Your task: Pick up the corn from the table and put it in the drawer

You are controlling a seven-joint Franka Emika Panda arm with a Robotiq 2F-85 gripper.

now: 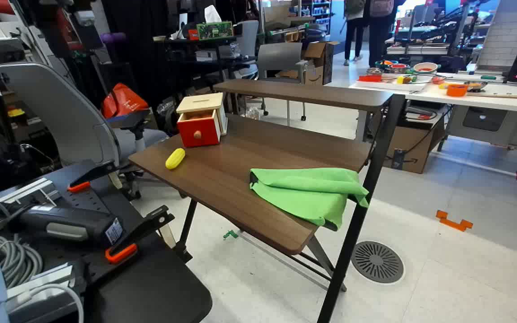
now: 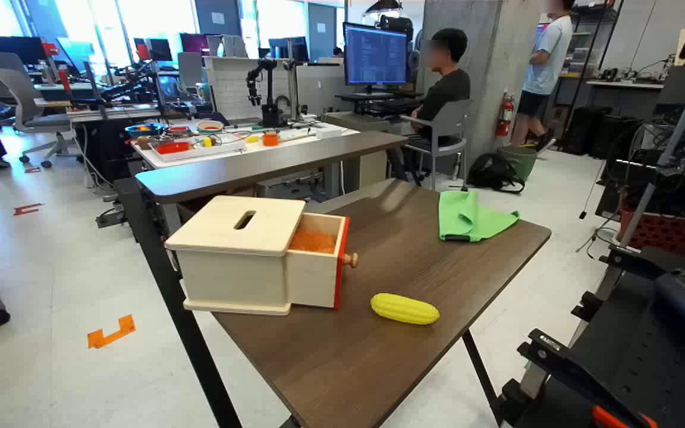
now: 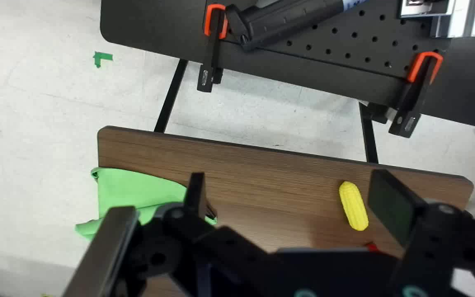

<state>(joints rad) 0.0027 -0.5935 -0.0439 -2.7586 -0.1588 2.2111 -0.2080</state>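
Observation:
The yellow corn (image 1: 175, 159) lies on the brown table (image 1: 254, 148) near its edge, in front of the drawer (image 1: 198, 131). In an exterior view the corn (image 2: 405, 309) lies apart from the drawer (image 2: 316, 278), which is pulled partly out of its pale wooden box and has a red front with a round knob. My gripper (image 3: 289, 177) is open and empty above the table in the wrist view. The corn (image 3: 353, 205) shows between its fingers, close to the right finger. Only a red bit of the drawer (image 3: 372, 246) shows there. Neither exterior view shows the gripper.
A green cloth (image 1: 308, 193) lies at the far end of the table. A raised shelf (image 2: 283, 163) runs along the table's back. A black workbench (image 3: 328, 82) with orange-tipped clamps and a dark tool stands across a gap from the table's front edge.

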